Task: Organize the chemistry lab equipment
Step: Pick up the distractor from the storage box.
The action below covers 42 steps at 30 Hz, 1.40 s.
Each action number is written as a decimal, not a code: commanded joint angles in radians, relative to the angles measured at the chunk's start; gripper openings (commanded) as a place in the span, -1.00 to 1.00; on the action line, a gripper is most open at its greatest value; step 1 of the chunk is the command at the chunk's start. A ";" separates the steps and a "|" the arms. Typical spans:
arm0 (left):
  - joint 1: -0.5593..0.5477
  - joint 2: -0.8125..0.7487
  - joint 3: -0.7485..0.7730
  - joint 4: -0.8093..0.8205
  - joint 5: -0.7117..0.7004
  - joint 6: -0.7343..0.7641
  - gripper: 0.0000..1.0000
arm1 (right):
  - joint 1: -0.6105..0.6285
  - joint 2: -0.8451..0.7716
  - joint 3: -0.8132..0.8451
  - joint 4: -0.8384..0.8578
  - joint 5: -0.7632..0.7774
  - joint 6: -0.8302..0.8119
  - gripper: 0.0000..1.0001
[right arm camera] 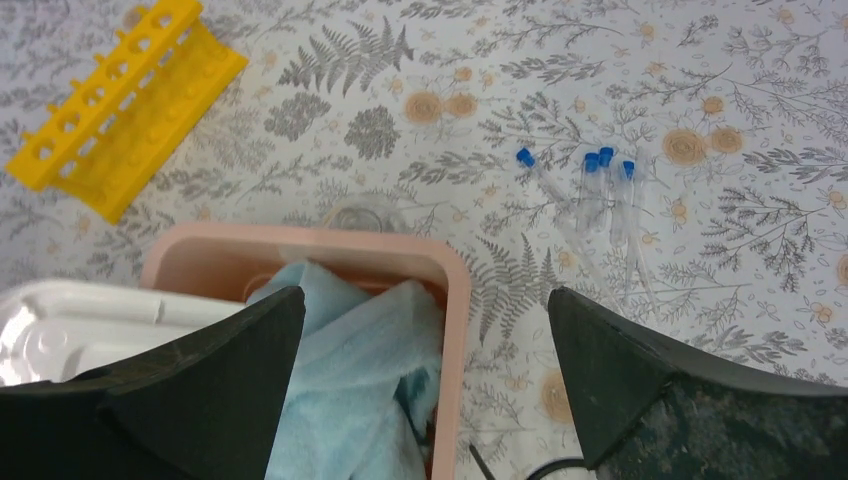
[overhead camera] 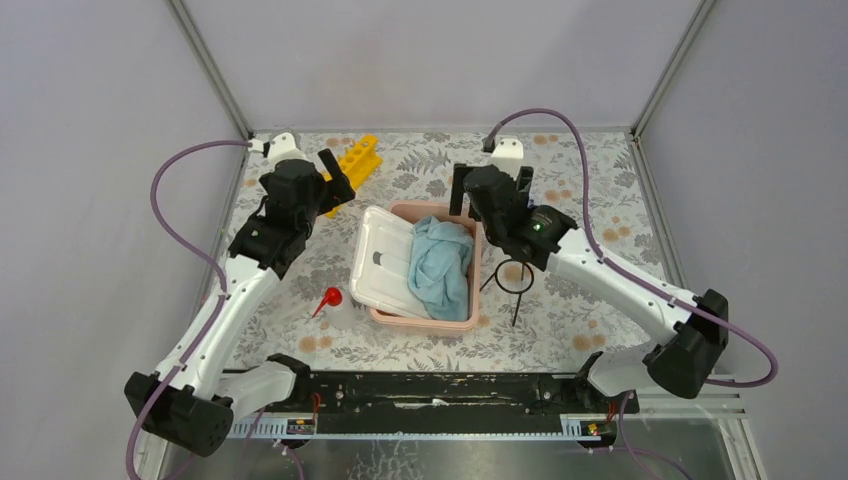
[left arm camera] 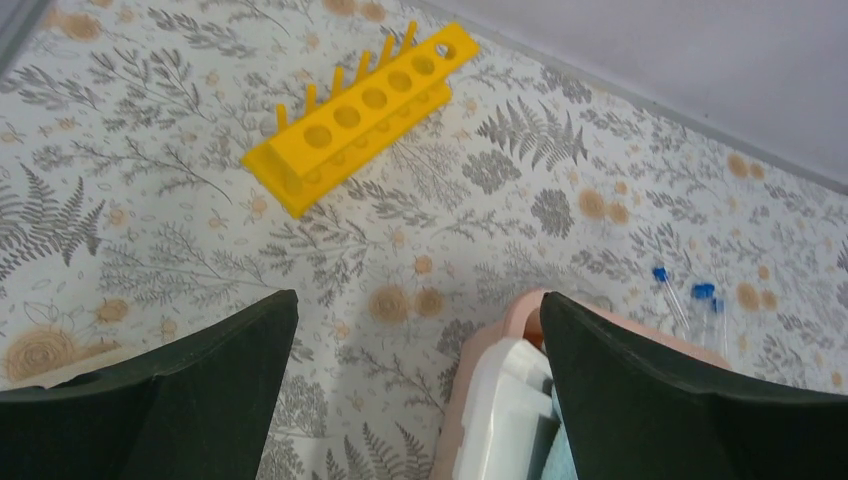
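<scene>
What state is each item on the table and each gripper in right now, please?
Yellow test-tube rack: holes empty.
Blue-capped tubes: capped, lying flat.
Pink bin: open, holding blue cloth.
Black wire ring: untouched, beside bin.
Red-spouted bottle: spout fitted, beside bin.
Left gripper: open, empty.
Right gripper: open, empty.

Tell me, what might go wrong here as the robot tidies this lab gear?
1. The blue-capped tubes are small, clear and loose on the table; they could roll or slip from a grip.
2. The wire ring sits close by the right arm; a swing might knock it aside.
3. A white lid and blue cloth already fill much of the pink bin.
</scene>
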 commanded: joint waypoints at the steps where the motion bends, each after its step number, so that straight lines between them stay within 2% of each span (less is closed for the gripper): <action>1: -0.033 -0.051 -0.017 -0.058 0.030 -0.034 0.97 | 0.090 -0.077 -0.041 -0.020 0.076 -0.045 0.99; 9: -0.069 -0.096 -0.043 -0.090 0.049 -0.046 0.97 | 0.191 -0.090 -0.083 -0.010 0.023 -0.049 0.87; 17: -0.093 -0.119 -0.072 -0.116 0.105 -0.062 0.97 | 0.256 -0.016 -0.043 -0.098 -0.045 0.024 0.81; 27: -0.112 -0.143 -0.088 -0.142 0.131 -0.073 0.97 | 0.286 0.095 -0.017 -0.167 -0.083 0.119 0.85; 36: -0.125 -0.145 -0.105 -0.143 0.149 -0.066 0.97 | 0.286 0.170 -0.026 -0.117 -0.122 0.138 0.99; 42: -0.129 -0.153 -0.119 -0.143 0.152 -0.059 0.97 | 0.285 0.224 -0.021 -0.098 -0.123 0.154 0.99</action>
